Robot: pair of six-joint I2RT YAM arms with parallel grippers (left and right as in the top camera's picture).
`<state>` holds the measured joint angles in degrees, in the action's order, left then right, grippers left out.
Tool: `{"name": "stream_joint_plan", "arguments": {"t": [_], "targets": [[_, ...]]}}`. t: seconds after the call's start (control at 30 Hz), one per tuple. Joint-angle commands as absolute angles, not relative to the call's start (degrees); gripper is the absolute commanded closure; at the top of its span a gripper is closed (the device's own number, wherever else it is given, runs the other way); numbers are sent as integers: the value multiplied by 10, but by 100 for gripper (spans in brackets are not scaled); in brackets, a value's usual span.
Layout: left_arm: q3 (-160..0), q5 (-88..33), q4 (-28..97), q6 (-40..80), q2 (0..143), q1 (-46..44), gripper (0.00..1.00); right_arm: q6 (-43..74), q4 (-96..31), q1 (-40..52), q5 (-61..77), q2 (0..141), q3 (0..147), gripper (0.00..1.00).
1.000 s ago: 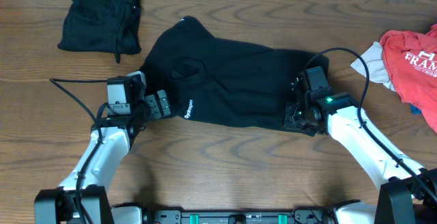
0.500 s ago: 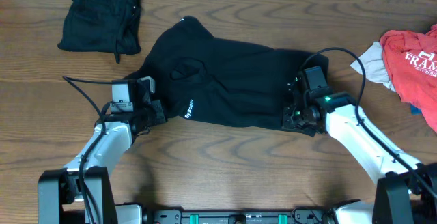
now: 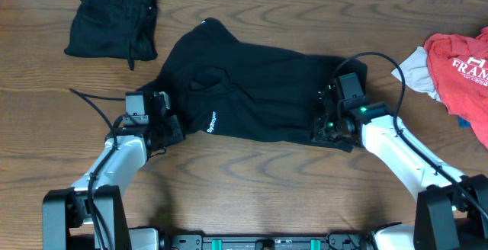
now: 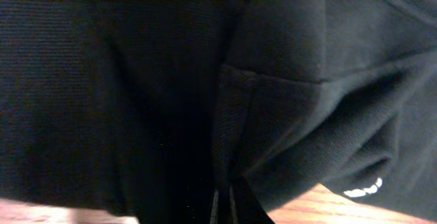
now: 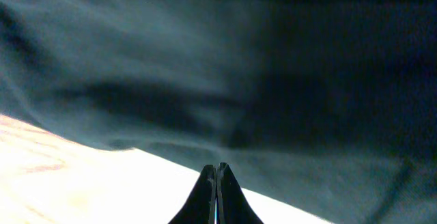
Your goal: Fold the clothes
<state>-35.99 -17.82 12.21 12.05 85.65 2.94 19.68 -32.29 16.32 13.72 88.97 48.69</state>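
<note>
Where the black top (image 3: 259, 90) sprawls across the middle of the table (image 3: 252, 197), both arms sit at its lower edge.

Left end effector (image 3: 174, 126): at the lower-left hem, just beside the white text (image 3: 212, 120). Left wrist view shows the fingers drawn together at bottom centre with a ridge of cloth running down into them, so it is pinching the black top.

Right end effector (image 3: 322, 127): on the lower-right corner. Right wrist view shows the tips pressed together right at the hem, with bright table below. Cannot tell whether any cloth is caught between them.

Dark fabric fills most of both wrist views, with little detail. The right one is washed out over the table.

Other black garment (image 3: 114, 21) is bunched at upper left, well apart. Red tee (image 3: 457, 67) is cut off by the right edge, its lettering only partly visible. Pale grey piece (image 3: 415, 71) touches its left side.
</note>
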Motion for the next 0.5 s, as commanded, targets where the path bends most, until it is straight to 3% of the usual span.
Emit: {"name": "stream_joint_plan", "arguments": {"t": [0.0,0.2,0.47], "targets": [[-371,-156,126,136,860,44,94,156,-299,171,219,919,478,99],[-371,-156,126,142,854,61,94,156,-253,189,224,989,478,99],[-371,-129,133,143,841,62,95,180,-266,176,106,1004,479,99]]}}
